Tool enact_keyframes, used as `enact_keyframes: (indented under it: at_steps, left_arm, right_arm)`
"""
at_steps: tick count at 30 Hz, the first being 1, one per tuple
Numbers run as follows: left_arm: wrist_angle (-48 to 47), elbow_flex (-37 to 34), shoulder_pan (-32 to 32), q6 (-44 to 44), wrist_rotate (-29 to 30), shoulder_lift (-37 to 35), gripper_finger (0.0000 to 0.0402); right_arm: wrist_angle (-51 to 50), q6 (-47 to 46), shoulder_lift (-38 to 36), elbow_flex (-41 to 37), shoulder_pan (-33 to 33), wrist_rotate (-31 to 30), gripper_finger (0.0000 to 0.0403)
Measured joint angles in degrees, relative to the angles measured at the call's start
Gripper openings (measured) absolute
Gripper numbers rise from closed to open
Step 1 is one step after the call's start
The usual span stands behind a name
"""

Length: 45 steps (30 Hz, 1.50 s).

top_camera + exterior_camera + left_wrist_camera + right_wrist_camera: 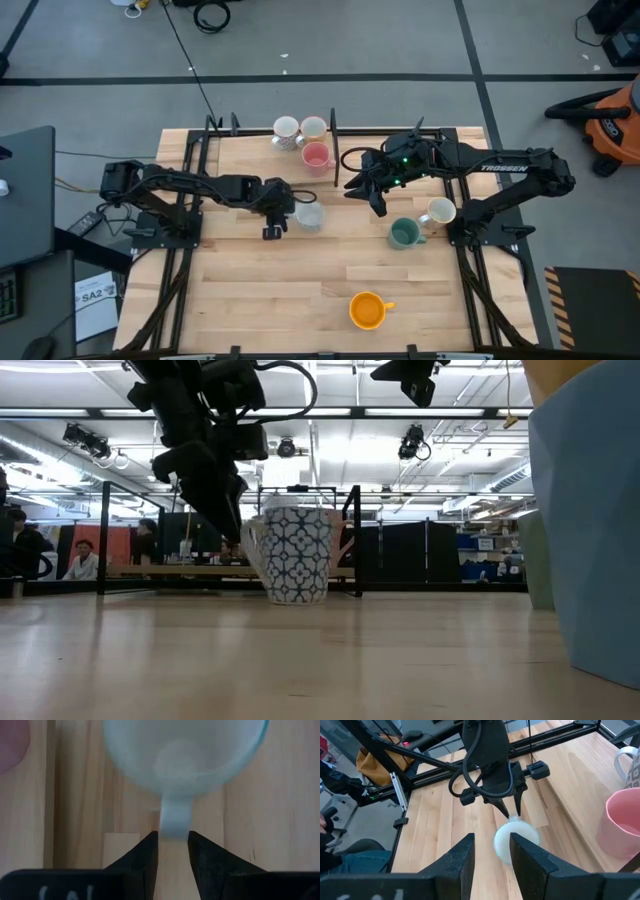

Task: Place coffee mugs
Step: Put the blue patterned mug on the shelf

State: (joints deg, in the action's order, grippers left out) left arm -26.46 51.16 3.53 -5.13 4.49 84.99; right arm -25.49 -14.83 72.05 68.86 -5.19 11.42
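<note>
Light blue mug [182, 755] handle between left gripper [172, 851] jaws, slightly apart, grip unclear

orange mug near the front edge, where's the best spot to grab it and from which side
Probably the handle: the orange mug stands upright and alone, its handle pointing toward the right arm's side. Coming down from above with the right pincer across the handle looks easiest; nothing crowds it.

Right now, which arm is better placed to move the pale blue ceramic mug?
Probably left: the left gripper is at the pale blue ceramic mug, fingers flanking its handle. The right gripper hangs open, farther away.
</note>
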Motion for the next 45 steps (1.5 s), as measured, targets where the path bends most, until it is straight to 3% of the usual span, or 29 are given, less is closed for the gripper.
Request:
enact_keyframes:
  at_steps: [8, 13, 20, 28, 45]
  left_arm:
    - [0.42, 0.00, 0.02, -0.03, 0.11, 0.00, 0.0086]
    - [2.01, 0.00, 0.02, -0.04, 0.93, 0.00, 0.0089]
    - [3.43, 0.00, 0.17, -8.86, 7.50, 0.00, 0.0147]
    - [10.84, -0.02, 0.69, -23.53, 7.07, 0.09, 0.0215]
    - [13.12, -0.04, 7.38, -27.56, -12.67, 1.14, 0.0213]
  right_arm:
    - [0.02, 0.00, 0.00, 0.00, -0.01, 0.00, 0.0128]
    - [0.02, 0.00, 0.01, 0.00, 0.00, 0.00, 0.0128]
    - [0.02, 0.00, -0.02, 0.00, -0.01, 0.00, 0.0128]
    - [0.02, 0.00, 0.01, 0.00, -0.01, 0.00, 0.0128]
    - [0.06, -0.02, -0.01, 0.00, -0.01, 0.00, 0.0128]
